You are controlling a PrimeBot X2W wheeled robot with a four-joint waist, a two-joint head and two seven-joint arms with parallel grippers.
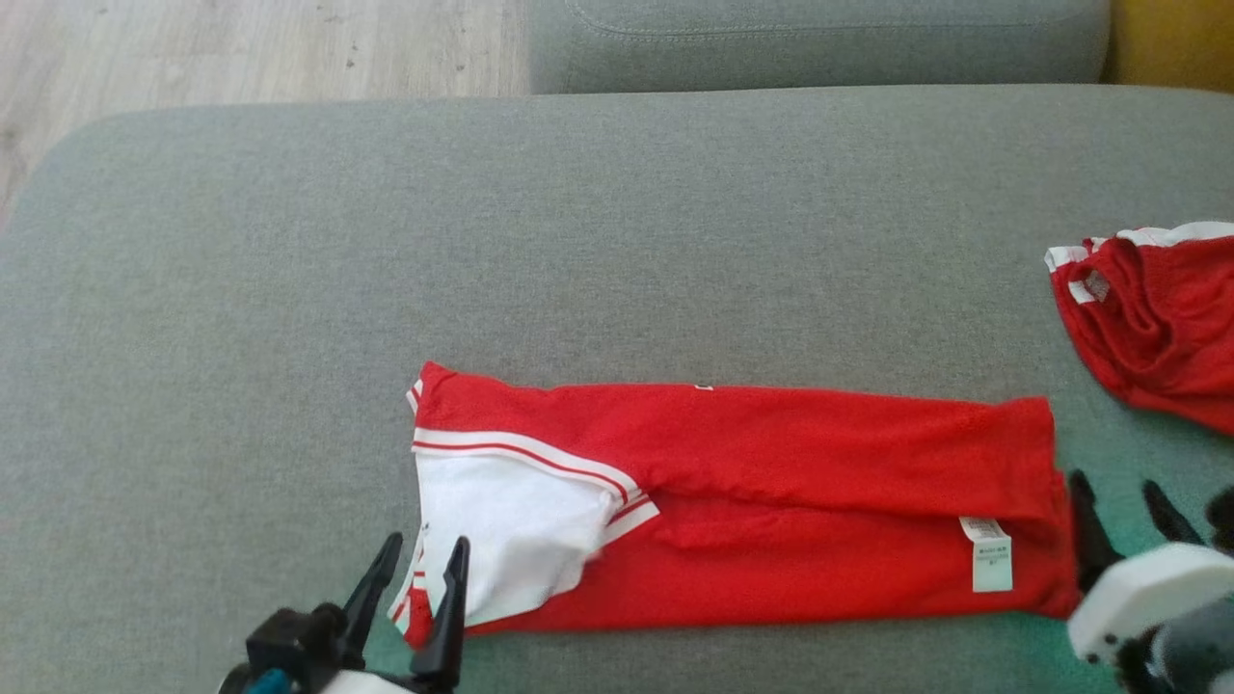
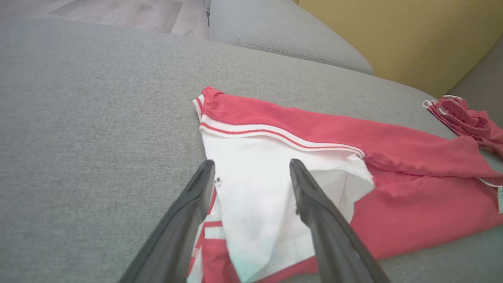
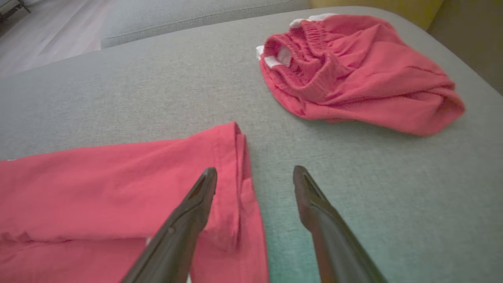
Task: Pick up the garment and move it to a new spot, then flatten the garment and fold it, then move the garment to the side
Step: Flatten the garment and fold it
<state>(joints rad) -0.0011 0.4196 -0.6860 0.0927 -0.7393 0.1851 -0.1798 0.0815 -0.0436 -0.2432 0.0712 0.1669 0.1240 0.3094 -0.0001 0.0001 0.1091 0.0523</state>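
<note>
Left gripper [image 1: 428,543] at garment [image 1: 771,482] white end, right gripper [image 1: 1115,482] at red end; both spread wide, empty. Risk: top-layer-only pinch could undo fold.

A home living room, by the grey upholstered sofa [image 1: 617,212], yellow cushion [image 2: 393,39] and plank floor [image 1: 241,48].

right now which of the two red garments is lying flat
The long red garment with the white panel, stretched along the near side of the grey cushion. The other red garment lies bunched in a heap at the far right.
</note>
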